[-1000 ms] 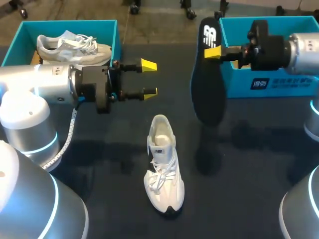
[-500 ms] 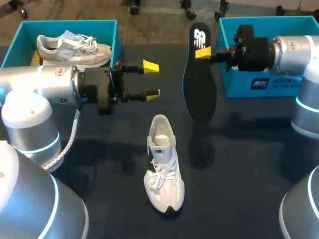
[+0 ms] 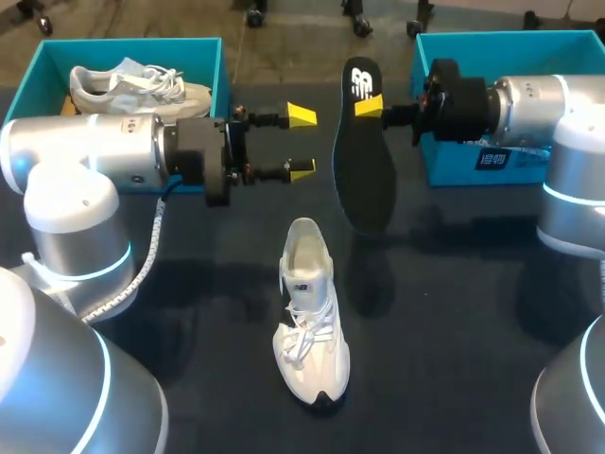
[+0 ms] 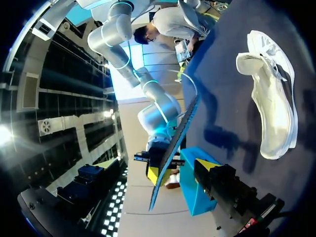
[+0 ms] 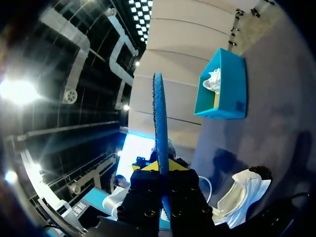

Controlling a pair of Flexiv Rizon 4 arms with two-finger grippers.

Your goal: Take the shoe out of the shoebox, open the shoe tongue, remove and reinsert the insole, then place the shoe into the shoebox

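Head view: the right gripper (image 3: 371,106) is clamped on the logo end of the black insole (image 3: 367,180), hanging it toe-down above the table, probably so it can be fed into the white sneaker (image 3: 310,312) lying unboxed mid-table, collar facing it. The left gripper (image 3: 302,142) hovers beside it, spread wide and empty, likely to grip the insole too. Count: one insole, two sneakers, the second sneaker (image 3: 142,88) in the left shoebox (image 3: 223,76), plus the right shoebox (image 3: 454,165)

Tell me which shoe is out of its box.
The shoe standing on the table; the other shoe lies inside the left shoebox.
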